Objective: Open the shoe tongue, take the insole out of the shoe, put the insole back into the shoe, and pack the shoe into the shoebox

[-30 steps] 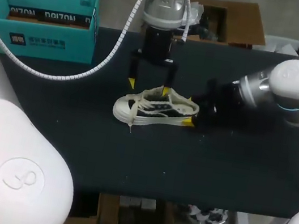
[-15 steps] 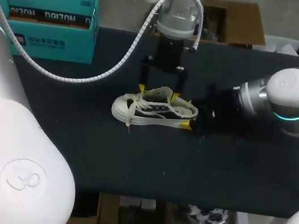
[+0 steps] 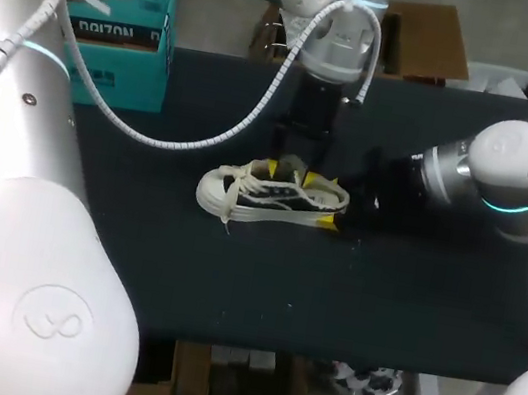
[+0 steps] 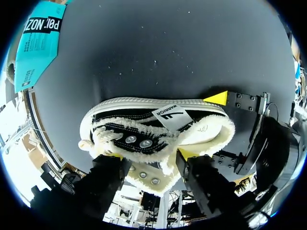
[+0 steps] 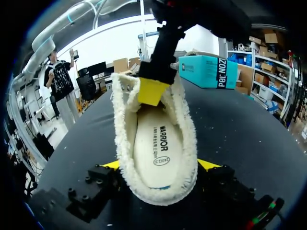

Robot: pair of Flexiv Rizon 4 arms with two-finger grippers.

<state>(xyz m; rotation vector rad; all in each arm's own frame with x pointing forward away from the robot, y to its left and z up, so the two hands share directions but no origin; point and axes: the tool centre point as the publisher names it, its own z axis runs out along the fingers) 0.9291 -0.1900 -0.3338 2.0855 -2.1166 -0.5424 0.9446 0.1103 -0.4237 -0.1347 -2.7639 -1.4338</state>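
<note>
While right gripper (image 5: 160,165) clamps shoe (image 3: 264,198) heel, left gripper (image 3: 289,172) — at its opening

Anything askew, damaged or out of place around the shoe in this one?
Nothing stands out. The shoe sits upright on its sole on the table, its insole lying flat inside. The right gripper holds the heel from both sides, and the shoebox stands at the table's far left.

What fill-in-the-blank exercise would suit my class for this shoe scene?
The insole lies ____ the shoe.
The right gripper grips the shoe at its ____.
The shoebox stands on the robot's ____ side of the table.
Missing words: inside; heel; left.
</note>
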